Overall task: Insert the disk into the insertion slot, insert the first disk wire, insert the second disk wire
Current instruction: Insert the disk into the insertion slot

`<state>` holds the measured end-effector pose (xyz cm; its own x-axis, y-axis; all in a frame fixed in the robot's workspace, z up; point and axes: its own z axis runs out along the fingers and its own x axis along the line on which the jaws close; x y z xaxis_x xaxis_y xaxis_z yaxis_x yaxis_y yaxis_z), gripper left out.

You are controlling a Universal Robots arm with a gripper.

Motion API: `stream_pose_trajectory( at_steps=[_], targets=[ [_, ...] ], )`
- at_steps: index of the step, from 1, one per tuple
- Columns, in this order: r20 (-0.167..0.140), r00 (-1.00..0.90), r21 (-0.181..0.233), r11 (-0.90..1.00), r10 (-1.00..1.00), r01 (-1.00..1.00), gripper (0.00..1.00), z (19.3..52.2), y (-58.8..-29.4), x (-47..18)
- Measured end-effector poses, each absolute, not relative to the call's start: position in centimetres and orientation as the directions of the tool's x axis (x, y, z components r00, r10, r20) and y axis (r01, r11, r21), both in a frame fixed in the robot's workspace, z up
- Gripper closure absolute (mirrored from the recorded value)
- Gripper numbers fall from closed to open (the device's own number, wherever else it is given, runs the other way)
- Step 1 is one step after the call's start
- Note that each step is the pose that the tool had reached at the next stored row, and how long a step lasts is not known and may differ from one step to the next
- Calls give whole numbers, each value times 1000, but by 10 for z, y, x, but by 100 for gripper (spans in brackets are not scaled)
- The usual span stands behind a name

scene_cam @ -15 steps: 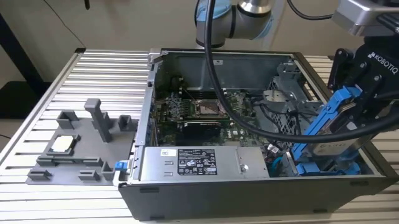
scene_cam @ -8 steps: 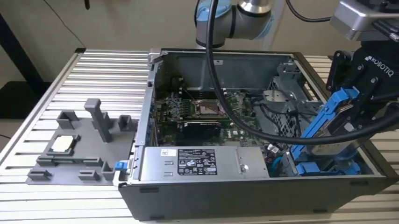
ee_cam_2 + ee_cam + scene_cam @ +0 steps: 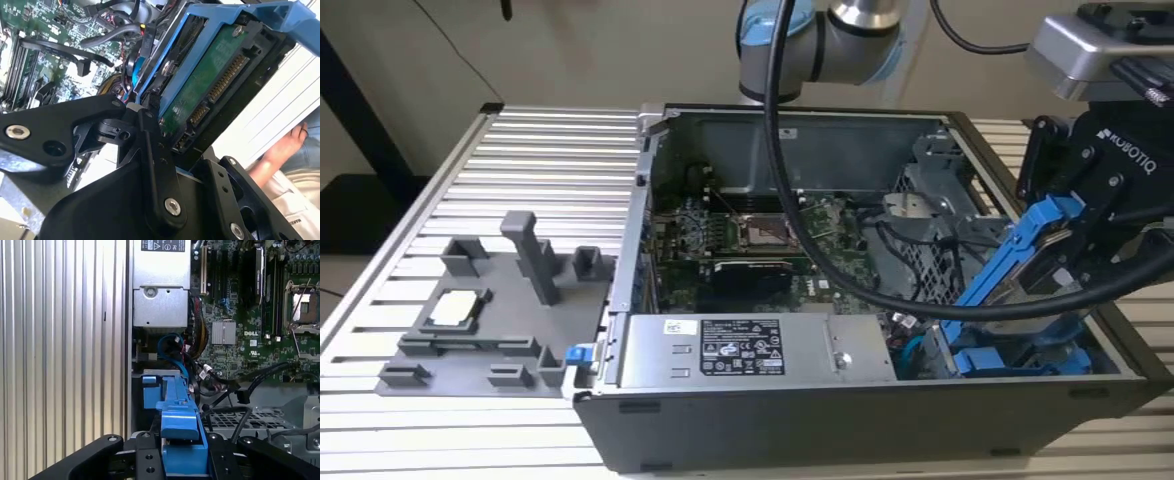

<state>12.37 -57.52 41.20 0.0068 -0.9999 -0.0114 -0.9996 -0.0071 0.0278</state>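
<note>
Pincer (image 3: 1067,225) clamped on tilted disk (image 3: 1007,275); flat grey metal in glossy blue plastic frame. At its nine o'clock in the exterior view, boxy grey power supply (image 3: 734,350); tangled black cables (image 3: 891,248) between.

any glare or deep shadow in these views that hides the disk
Second wrist view: the table past the disk is blown out white, the disk itself well lit. Exterior view: the case interior is dim, the disk stands out. First wrist view: evenly lit, no glare.

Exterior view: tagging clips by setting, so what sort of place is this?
Probably a robotics test bench: an open computer case on a ribbed metal table, with the gripper holding the blue-framed disk.
</note>
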Motion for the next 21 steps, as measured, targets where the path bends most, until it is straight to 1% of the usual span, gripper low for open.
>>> stream_pose_trajectory(
  at_steps=[21],
  targets=[
    [-13, 7, 28, -7, -1000, -1000, 67, 374, -575, 124]
  ],
)
